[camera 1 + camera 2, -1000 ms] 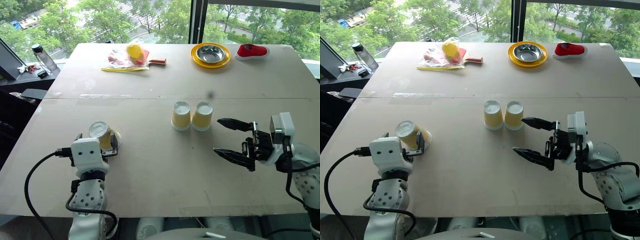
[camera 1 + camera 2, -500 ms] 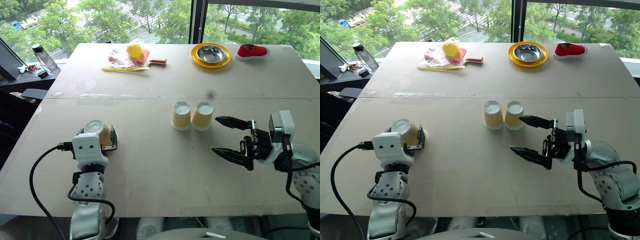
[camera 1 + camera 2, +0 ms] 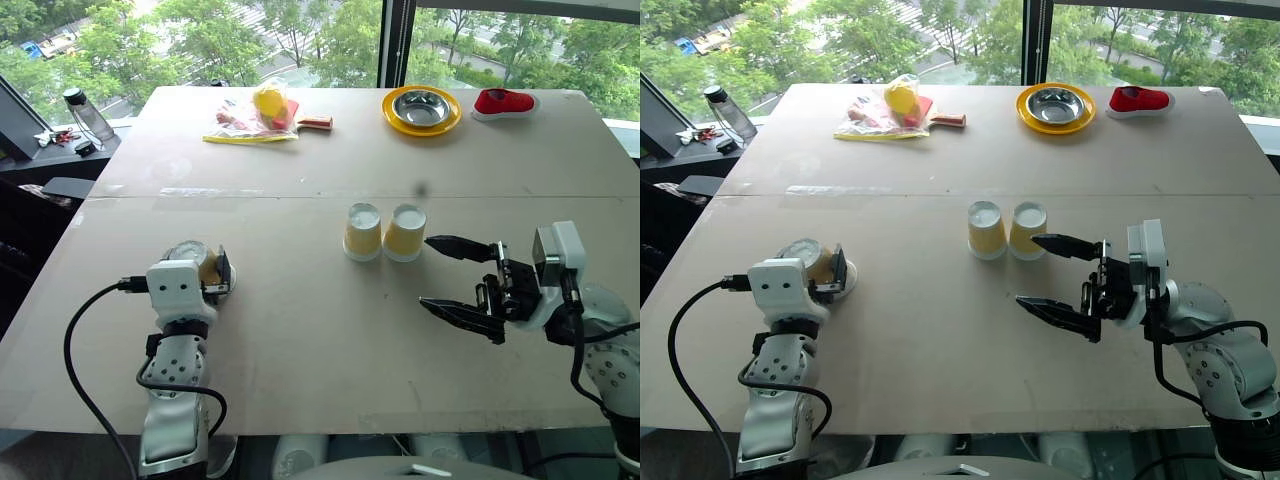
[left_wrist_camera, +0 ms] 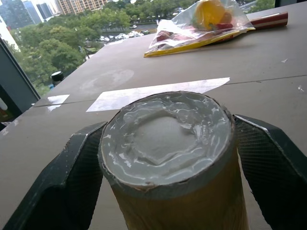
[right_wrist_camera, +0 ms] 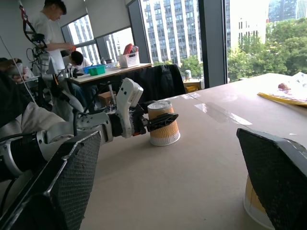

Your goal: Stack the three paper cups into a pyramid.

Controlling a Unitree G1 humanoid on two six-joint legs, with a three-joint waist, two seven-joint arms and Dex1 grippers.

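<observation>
The surface point(image 3: 330, 340) carries 2 cups point(image 3: 384, 232) standing upside down, side by side and touching, near its middle. Right gripper point(image 3: 458, 279) hovers just beside them with fingers spread wide, grasping nothing. The 3rd cup point(image 4: 168, 158) stands inverted near the left edge. The left gripper point(image 3: 212, 277), open around it a moment ago, has now clenched its fingers point(image 4: 271, 163) on the cup's sides. With the grip made, lifting it onto the pair likely comes next.
</observation>
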